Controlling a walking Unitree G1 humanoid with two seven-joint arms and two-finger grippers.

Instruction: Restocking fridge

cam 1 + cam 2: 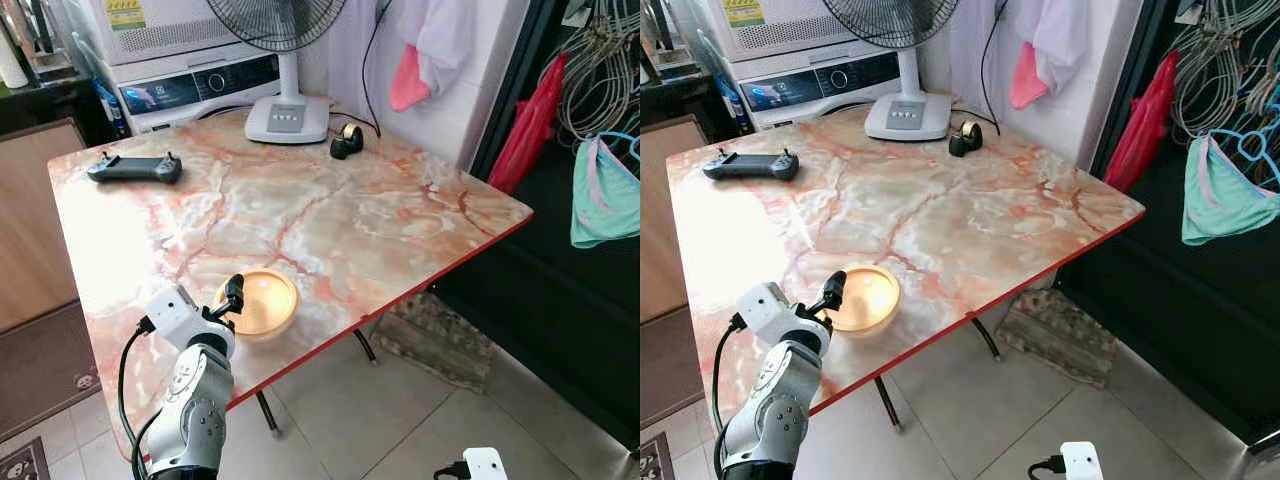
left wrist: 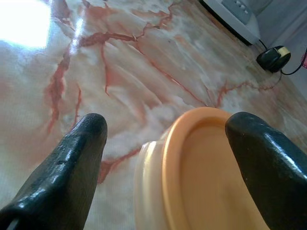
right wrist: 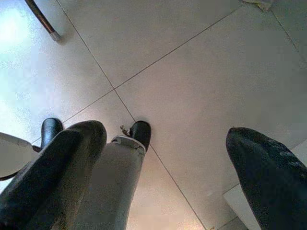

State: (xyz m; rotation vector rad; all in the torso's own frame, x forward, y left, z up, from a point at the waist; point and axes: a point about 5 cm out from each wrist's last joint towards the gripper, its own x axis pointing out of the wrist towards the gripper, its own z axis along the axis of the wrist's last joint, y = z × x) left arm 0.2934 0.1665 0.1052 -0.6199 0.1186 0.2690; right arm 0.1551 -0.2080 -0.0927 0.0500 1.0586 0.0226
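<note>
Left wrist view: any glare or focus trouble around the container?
Left wrist view: blown-out glare patch on the table in one corner; the container rim is soft and the fingers blur at close range, while the marble veins further off stay sharp. Left eye view: the same glare washes out the table's left side near the controller. Right wrist view: bright floor reflection, fingers blurred.
</note>
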